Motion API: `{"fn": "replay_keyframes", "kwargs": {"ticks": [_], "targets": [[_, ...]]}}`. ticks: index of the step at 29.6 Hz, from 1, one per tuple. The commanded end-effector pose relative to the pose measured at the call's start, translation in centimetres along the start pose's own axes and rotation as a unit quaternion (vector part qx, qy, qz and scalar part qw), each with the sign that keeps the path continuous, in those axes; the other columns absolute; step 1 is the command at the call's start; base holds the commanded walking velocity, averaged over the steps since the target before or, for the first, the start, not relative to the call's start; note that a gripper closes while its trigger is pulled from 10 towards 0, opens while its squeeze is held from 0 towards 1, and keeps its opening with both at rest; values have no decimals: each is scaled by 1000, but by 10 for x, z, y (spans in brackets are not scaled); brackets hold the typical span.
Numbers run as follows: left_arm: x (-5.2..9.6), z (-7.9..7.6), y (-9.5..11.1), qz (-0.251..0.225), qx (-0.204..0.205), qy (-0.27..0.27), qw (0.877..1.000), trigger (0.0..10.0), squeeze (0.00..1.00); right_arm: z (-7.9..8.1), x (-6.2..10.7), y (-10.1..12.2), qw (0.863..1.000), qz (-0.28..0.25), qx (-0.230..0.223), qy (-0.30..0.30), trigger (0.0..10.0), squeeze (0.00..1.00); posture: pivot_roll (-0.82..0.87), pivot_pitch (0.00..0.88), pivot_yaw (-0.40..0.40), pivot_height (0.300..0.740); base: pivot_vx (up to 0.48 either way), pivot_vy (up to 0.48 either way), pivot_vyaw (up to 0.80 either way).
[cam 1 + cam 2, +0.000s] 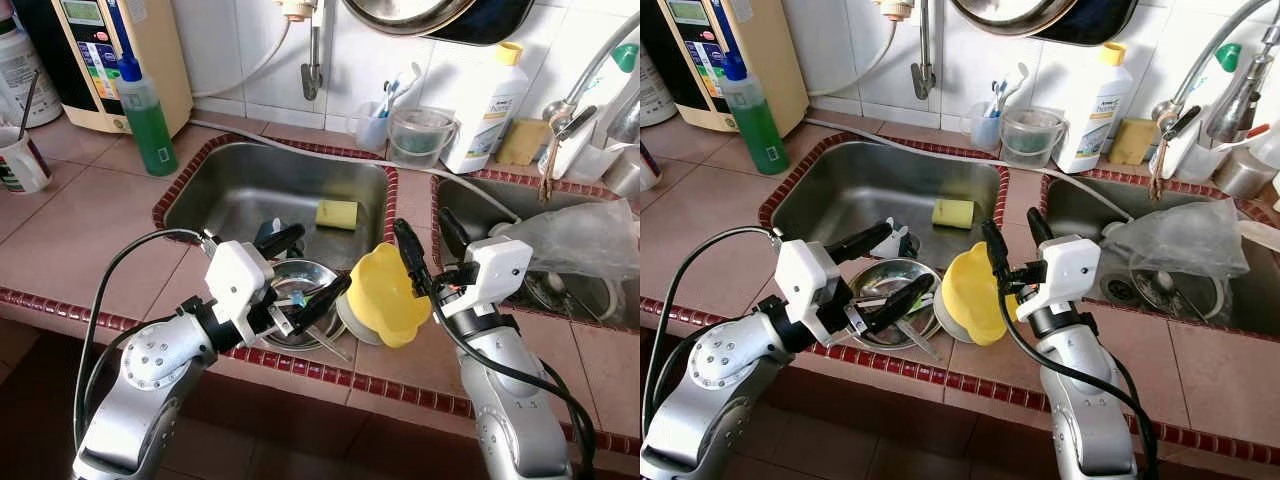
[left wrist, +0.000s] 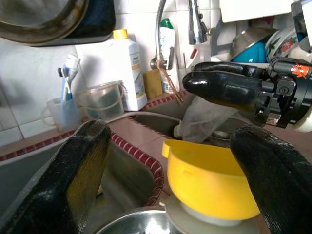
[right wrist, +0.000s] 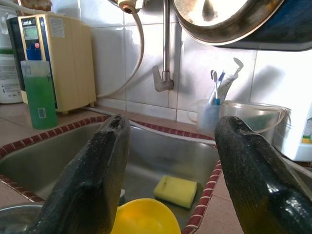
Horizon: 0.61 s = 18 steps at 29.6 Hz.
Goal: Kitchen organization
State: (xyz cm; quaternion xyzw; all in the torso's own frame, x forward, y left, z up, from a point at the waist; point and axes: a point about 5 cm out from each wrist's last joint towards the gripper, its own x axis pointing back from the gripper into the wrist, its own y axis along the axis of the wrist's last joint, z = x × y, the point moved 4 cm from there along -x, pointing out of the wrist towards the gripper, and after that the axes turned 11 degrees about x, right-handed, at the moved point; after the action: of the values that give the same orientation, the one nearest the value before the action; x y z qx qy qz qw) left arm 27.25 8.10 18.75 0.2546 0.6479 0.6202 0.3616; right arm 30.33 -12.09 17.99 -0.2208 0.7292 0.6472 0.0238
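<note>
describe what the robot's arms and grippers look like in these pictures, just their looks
Both arms are silver metal with rounded joint housings dotted with small screws. Each ends in a boxy white wrist block carrying two long, glossy black fingers: the left gripper and the right gripper. A black cable loops from each white block back along its arm. The right gripper shows small orange-red marks near its finger base in the left wrist view.

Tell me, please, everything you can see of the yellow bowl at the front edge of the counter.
The yellow bowl looks like glossy plastic, with a wavy rim and a small tab at one edge. It sits tilted on a pale plate on the tiled counter in front of the left sink, beside a steel bowl. The right gripper, fingers open, hangs just above its far rim; the left gripper, also open, faces it from the side. Whether either touches it is unclear.
</note>
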Motion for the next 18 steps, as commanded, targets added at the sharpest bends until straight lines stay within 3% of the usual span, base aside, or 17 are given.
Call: {"fn": "replay_keyframes", "kwargs": {"ticks": [1, 10, 18], "targets": [[0, -4, 2, -3, 3, -6, 1000, 10000, 0, -2, -1, 6, 1000, -8, 6, 1, 10000, 0, 38, 67, -24, 740, 0, -480, 0], [1, -4, 3, -4, 0, -6, 1000, 10000, 0, 1, -2, 6, 1000, -8, 4, 11, 10000, 0, 45, 54, -30, 740, 0, -480, 0], [1, 0, 2, -6, 4, 10, 1000, 10000, 0, 4, 1, 3, 999, 2, -11, 30, 10000, 0, 42, 48, -31, 740, 0, 0, 0]]}}
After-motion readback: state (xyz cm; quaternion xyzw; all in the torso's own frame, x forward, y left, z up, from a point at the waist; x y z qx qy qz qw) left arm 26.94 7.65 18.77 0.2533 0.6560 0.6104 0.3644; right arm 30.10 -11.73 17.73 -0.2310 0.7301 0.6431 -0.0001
